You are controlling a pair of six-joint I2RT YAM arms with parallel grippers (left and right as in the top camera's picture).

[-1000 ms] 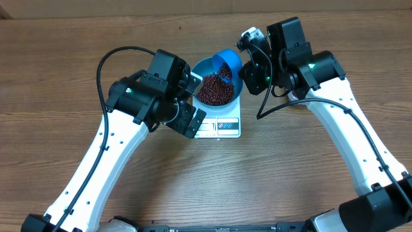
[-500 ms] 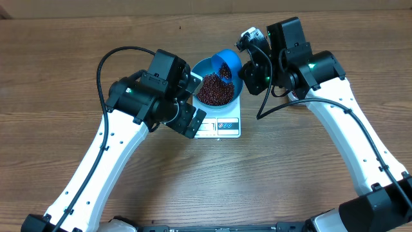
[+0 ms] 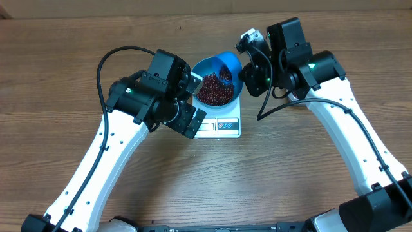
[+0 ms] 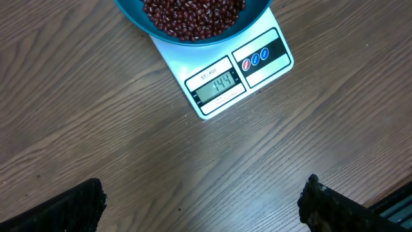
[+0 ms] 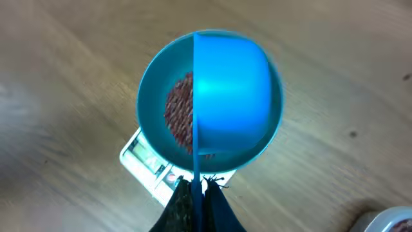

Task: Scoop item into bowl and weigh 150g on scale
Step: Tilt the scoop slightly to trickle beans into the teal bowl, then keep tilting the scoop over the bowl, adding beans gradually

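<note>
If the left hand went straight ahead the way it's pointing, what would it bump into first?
Probably the bare wooden table, just short of the scale. The open left hand aims down at the wood, holding nothing, though depth is hard to judge.

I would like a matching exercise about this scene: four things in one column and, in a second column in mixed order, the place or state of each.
Things:
1. beans
2. scale
3. scoop
4. left gripper

Places or states:
a. open, holding nothing
b. under the bowl
c. heaped inside the bowl
d. tilted above the bowl, handle in the shut right gripper

Pairs: 1-c; 2-b; 3-d; 4-a
</note>
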